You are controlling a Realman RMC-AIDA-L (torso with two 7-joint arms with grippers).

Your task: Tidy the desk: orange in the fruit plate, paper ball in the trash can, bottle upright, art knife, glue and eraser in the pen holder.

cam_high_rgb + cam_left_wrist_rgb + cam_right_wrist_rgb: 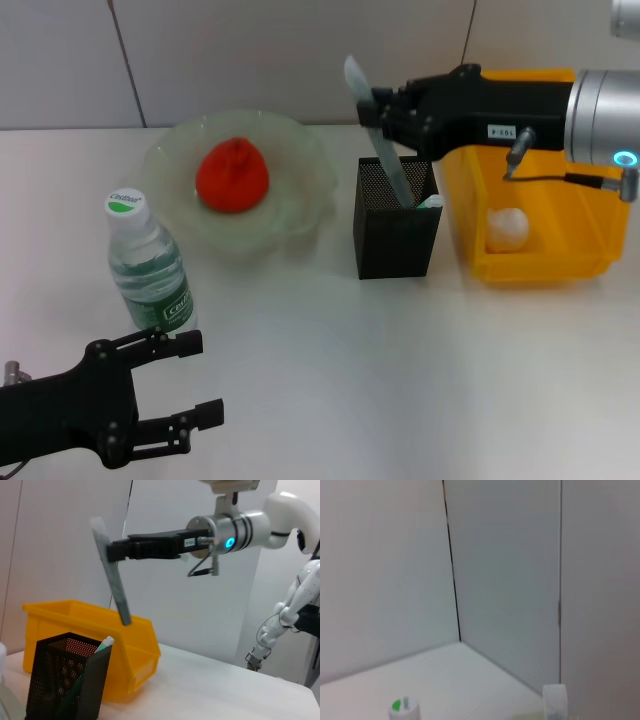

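Gripping a grey-green art knife [378, 135] at upper centre of the head view, the right gripper [378, 112] is seen pinching it, the tip still above the black mesh pen holder [395, 232]. An orange [232, 175] is held by the pale green fruit plate [300, 160]; a paper ball [507, 228] lies in the yellow trash can [540, 262] at right. The bottle [148, 264] is stood upright at left, above the left gripper [195, 378], its fingers spread.
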